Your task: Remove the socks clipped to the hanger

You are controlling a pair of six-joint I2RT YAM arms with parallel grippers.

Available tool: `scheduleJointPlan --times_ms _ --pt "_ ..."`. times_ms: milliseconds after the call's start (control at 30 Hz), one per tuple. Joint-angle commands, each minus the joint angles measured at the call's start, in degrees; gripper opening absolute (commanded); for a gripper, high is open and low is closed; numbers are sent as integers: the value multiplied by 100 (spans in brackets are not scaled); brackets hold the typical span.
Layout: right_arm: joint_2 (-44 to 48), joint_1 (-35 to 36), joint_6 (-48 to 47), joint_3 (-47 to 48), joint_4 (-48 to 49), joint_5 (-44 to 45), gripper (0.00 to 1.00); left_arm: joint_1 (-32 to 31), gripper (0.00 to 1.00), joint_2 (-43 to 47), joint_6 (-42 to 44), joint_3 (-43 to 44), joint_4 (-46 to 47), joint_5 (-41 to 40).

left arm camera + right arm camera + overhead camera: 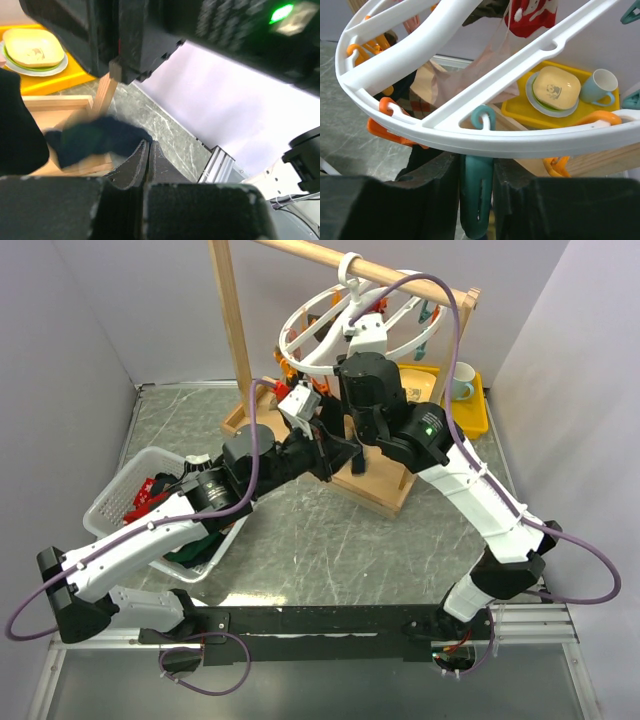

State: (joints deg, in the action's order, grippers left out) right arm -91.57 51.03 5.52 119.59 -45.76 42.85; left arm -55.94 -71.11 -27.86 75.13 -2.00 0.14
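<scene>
While the right claw (476,200) pinches shut on a teal clip (476,192) under the hanger (520,135) ring, squeeze fully and steadily; left claw (148,150) closed, navy sock (95,140) held in its tips.

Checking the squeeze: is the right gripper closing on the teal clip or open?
Closing on it: the right gripper flanks the teal clip, fingers touching both sides.
</scene>
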Motion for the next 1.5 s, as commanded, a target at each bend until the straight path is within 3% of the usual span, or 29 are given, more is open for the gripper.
scheduleJointPlan --times_ms 0,67,333,500,533,567,667,767,1000,1300,1467 --pt "481 30 -42 -216 567 -4 29 -57 1 -148 52 151 50 135" --pt "526 39 -24 -278 620 -40 26 -57 1 -210 35 151 24 196" --pt "701 30 63 -638 673 -145 27 -57 1 123 122 -226 -423 3" --pt "983 22 133 -1166 805 -181 33 -48 1 668 228 -508 -1161 -1067" --pt "1018 13 160 -1210 831 -181 35 -48 1 738 245 -526 -1493 -1252" --pt "1053 4 169 -1306 840 -189 49 -40 1 887 254 -517 -1670 -1410" --pt "1185 -31 177 -1438 823 -233 74 13 1 1160 237 -342 -2522 -2122" --pt "1308 -57 230 -1605 788 -277 81 101 1 1467 158 -96 -3373 -2904" --pt "2089 -75 520 -2325 1024 -934 82 697 1 2153 35 98 -4553 -4276" --pt "3312 -75 731 -3424 1517 -1262 82 1603 1 2383 -281 -473 -5494 -5602" --pt "3610 -75 837 -3819 1631 -1235 82 1859 1 2242 -387 -824 -5680 -5675"
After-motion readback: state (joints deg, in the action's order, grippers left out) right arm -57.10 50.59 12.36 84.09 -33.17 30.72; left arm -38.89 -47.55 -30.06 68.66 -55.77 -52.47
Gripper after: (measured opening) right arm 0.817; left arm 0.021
